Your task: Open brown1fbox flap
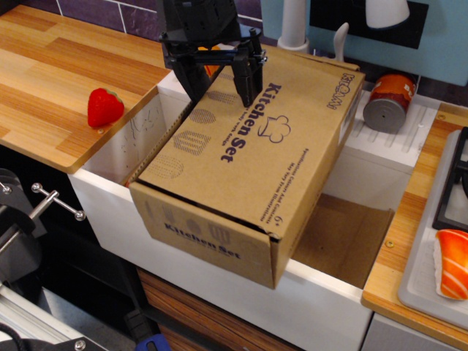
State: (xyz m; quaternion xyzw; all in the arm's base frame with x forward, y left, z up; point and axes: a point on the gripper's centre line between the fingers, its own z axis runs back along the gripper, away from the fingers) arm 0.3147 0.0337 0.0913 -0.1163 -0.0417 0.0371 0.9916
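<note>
Nearest me, the brown1fbox (pixel 248 183) sits tilted across the white sink (pixel 219 292), its small end panel w/ utensil icons hanging over the front rim. The flap (pixel 252 139) lies flat on top, closed. My gripper (pixel 221 93) is at the flap's far-left edge, jaws spread, holding nothing. Strawberry (pixel 104 107) on counter at left; can (pixel 387 101) far right.
</note>
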